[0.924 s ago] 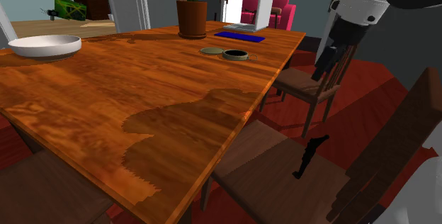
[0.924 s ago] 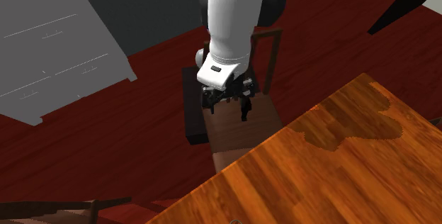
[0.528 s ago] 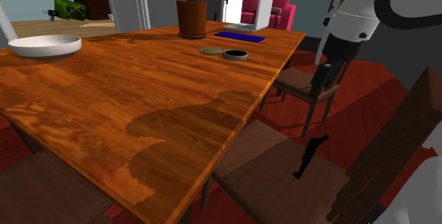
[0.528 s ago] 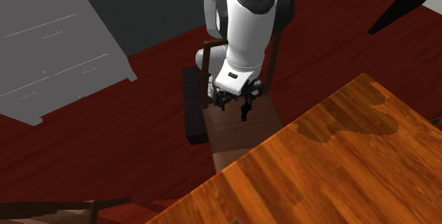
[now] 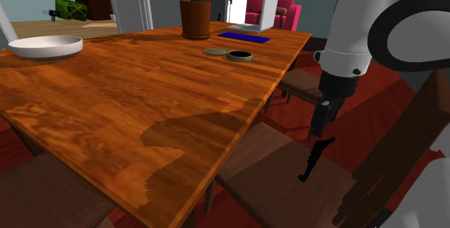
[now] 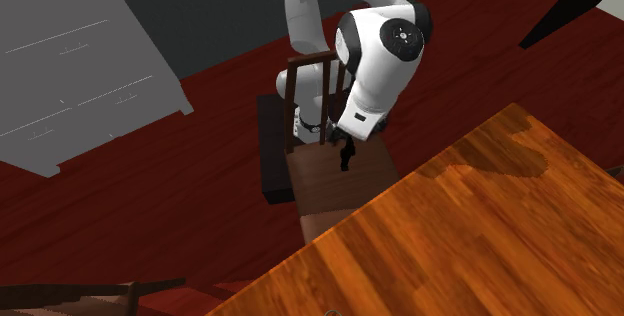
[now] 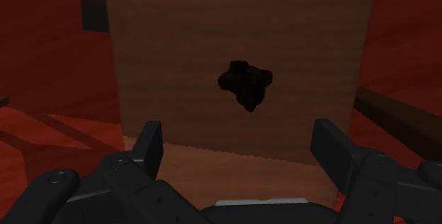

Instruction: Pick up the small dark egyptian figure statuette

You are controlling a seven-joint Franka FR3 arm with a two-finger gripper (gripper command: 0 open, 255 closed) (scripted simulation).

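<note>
**Spotter:** Gripper [image 7: 241, 136], wrist view: fingers [image 7: 150, 144] spread, empty; descend off-centre and you may tip the dark statuette [image 7: 246, 86] off the chair seat [image 7: 170, 66].

**Operator:** Where is it?

**Spotter:** Centred ahead between your fingers. Shoulder view: standing, just below them. Second exterior view: same seat, beside the table [image 6: 480, 234].

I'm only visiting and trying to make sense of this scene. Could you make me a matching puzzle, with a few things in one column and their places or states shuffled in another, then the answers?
Things:
1. dark statuette
2. white bowl
3. laptop
4. fingers

Places or states:
A. open, at the far end of the table
B. on the chair seat
C. apart, holding nothing
D. on the table, at the shoulder view's left

Pairs: 1-B, 2-D, 3-A, 4-C.
</note>
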